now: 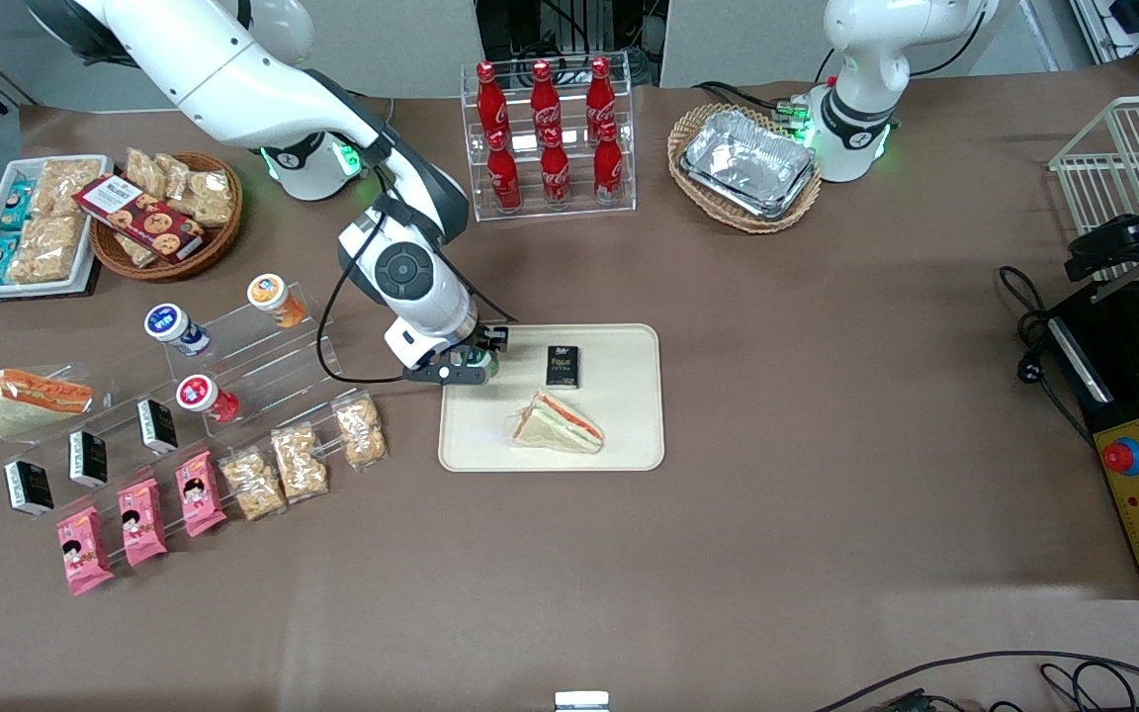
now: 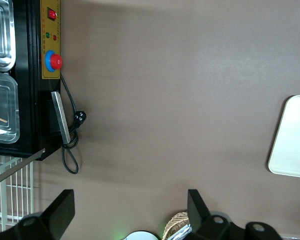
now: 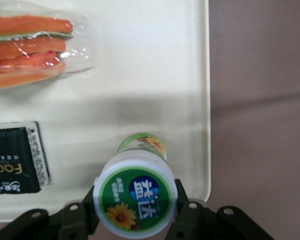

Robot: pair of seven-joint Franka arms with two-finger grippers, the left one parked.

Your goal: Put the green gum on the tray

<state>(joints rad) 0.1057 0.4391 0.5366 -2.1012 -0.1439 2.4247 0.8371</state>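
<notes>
Gripper (image 3: pixel 135 212) clamped on one green gum (image 3: pixel 135 197) over cream tray (image 1: pixel 629 435), one sandwich (image 1: pixel 560 423), one black packet (image 1: pixel 563 366), brown table (image 1: pixel 827 396)

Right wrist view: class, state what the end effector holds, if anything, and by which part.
The end effector grips the small green gum bottle by its white lid's sides, above the cream rectangular tray.

The green gum (image 3: pixel 135 197) is a small cylindrical bottle with a green flower-printed body and a white round lid bearing a green label with a blue badge and a yellow flower. It stands upright between the fingers of the gripper (image 1: pixel 479 368), over the tray's (image 1: pixel 629 435) corner at the upper left of the tray in the front view. The tray is a large flat cream rectangle with rounded corners and a low rim, lying at the middle of the front view.
</notes>
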